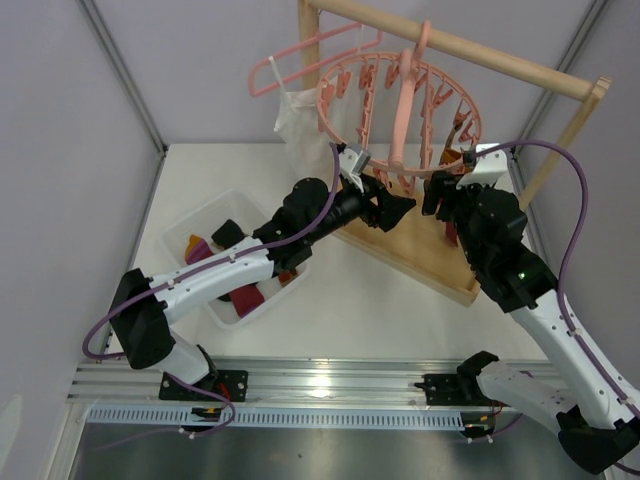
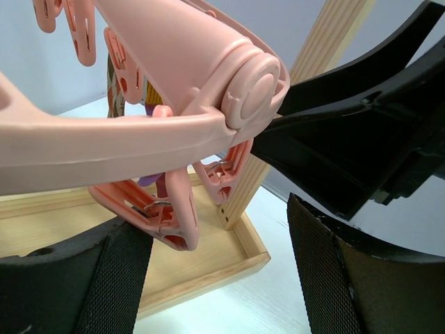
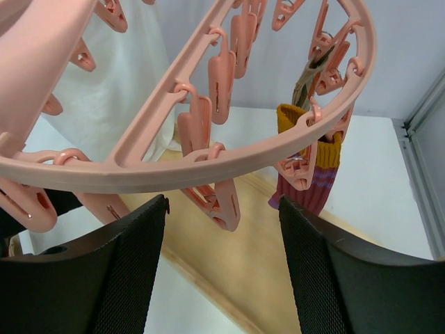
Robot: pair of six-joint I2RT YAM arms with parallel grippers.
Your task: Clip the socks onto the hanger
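The round pink hanger (image 1: 400, 110) hangs from a wooden rail, its clips dangling. One sock (image 3: 313, 174), mustard-topped with maroon and purple stripes, hangs from a clip on the ring's far side. More socks (image 1: 247, 298) lie in a white bin. My left gripper (image 1: 400, 208) is open just under the ring's near edge; in the left wrist view the hanger (image 2: 174, 104) fills the top and a pink clip (image 2: 167, 216) hangs by my left gripper's (image 2: 219, 233) left finger. My right gripper (image 3: 222, 209) is open under the hanger (image 3: 208, 160), an empty clip (image 3: 222, 198) between its fingers.
The white bin (image 1: 185, 215) stands at the left. A white camisole (image 1: 295, 120) on a thin pink coat hanger hangs left of the ring. The wooden stand's tray base (image 1: 420, 255) lies under both grippers, its upright post (image 2: 278, 139) beyond the right gripper.
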